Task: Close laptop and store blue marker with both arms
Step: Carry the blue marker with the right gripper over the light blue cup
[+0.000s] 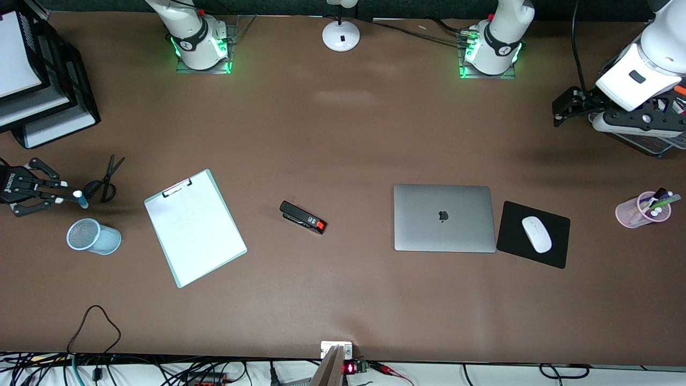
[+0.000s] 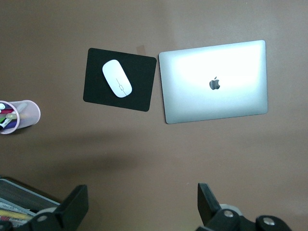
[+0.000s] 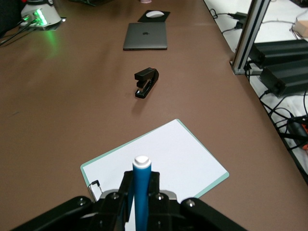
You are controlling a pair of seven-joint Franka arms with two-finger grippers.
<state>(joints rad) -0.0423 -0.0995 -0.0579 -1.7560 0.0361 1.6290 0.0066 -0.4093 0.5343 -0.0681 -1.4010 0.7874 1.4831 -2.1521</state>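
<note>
Laptop lies closed, Apple logo up. Right pincer grips marker at the worktop's right-arm edge. Left pincer is released, waiting at the left-arm edge.

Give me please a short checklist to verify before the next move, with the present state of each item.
1. Laptop lid closed: ok, it lies flat with the logo up.
2. Blue marker held: ok, right gripper is shut on it.
3. Marker over the blue mesh cup: not ok, the gripper is over bare table between the scissors and the cup.
4. Cup upright to receive it: ok, it stands upright.
5. Left gripper out of the way: ok, open, up at the left arm's end of the table, over the wire basket.
</note>
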